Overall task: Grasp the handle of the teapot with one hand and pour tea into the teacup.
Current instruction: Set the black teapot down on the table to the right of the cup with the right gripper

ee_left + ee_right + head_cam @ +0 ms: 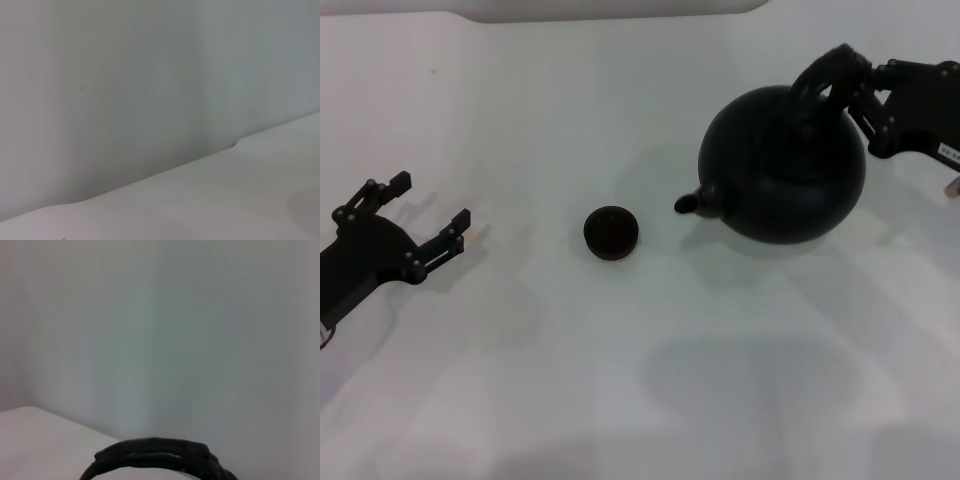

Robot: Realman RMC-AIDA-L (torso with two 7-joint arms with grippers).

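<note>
The large round black teapot (pixel 785 170) is at the right in the head view, its spout (pixel 688 203) pointing left towards the teacup. Its body leans with the handle (pixel 807 90) up and to the right. My right gripper (pixel 835 78) is shut on the handle from the right. The right wrist view shows the arch of the handle (pixel 155 457) in front of a pale wall. The tiny dark teacup (pixel 611 232) stands upright on the white table, a short way left of the spout and apart from it. My left gripper (pixel 430 215) is open and empty at the far left.
The white table (pixel 650 380) runs across the whole head view, with its back edge (pixel 520 15) at the top. The left wrist view shows only the table edge (pixel 150 177) and a pale wall.
</note>
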